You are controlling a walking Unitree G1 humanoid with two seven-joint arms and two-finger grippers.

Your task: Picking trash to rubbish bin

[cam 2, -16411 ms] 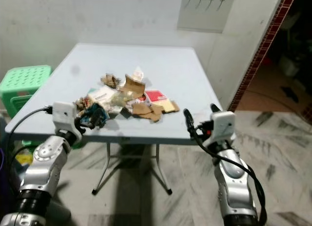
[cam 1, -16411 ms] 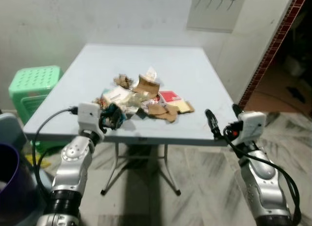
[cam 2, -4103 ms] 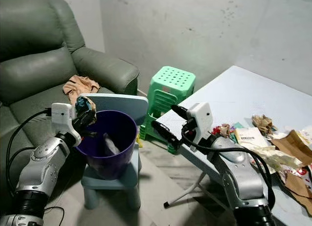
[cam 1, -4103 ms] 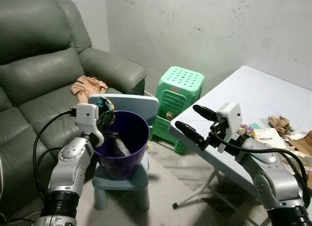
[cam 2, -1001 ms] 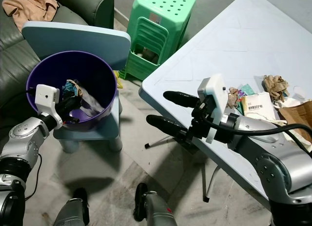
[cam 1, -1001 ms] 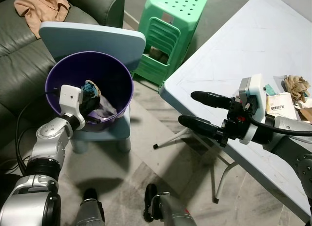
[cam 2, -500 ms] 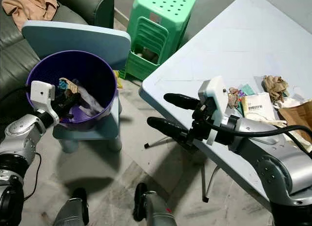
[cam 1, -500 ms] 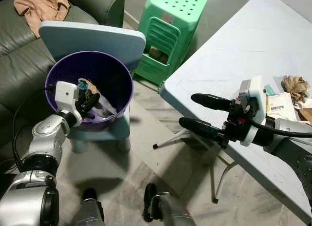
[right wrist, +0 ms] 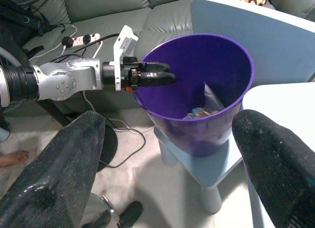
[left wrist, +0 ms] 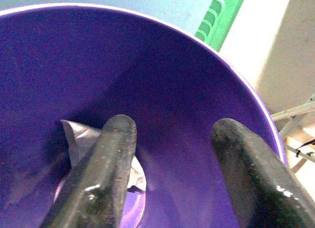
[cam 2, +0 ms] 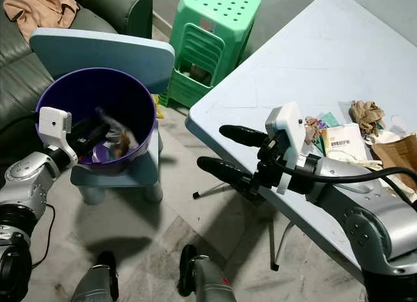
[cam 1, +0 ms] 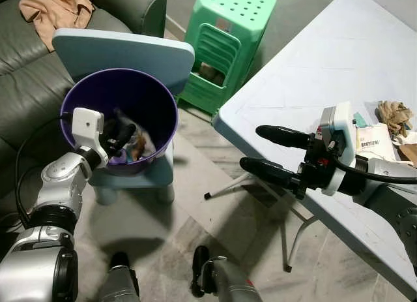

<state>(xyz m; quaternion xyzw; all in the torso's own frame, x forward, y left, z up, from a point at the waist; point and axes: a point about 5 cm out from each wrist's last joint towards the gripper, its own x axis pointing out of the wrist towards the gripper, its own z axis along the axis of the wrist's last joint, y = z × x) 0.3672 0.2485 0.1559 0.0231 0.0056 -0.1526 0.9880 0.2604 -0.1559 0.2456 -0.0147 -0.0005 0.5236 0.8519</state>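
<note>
One grey-green sofa [cam 1: 26, 67] occupied the robot's left, with a tan cloth [cam 1: 55, 5] lying on its seat. One pale blue folding table [cam 1: 339, 60] stood to the right, its near corner beside the right arm. One green plastic stool [cam 1: 228, 34] stood between sofa and table, holes across its top. One small light blue chair [cam 1: 124, 51] stood in front of the sofa and carried the purple rubbish bin [cam 1: 159, 100] on its seat, the chair back rising behind the bin.

Two grippers were recorded. Left gripper [cam 1: 120, 134] reached over the near rim into the bin's mouth, fingers [left wrist: 106, 174] parted with nothing between them; the left wrist view looked down the purple wall to the bottom. Right gripper [cam 1: 267, 152] hung over the floor off the table's near corner, its two fingers [cam 2: 225, 166] spread wide and empty, pointing toward the bin.

Several pieces of trash [cam 2: 120, 142] lay at the bottom of the bin: a greyish wrapper against the wall, with small brown and blue scraps beside it. Further trash on the table [cam 2: 365, 113] lay near the table's right side, well apart from the bin: crumpled brown paper, a white label with a barcode, torn cardboard.
</note>
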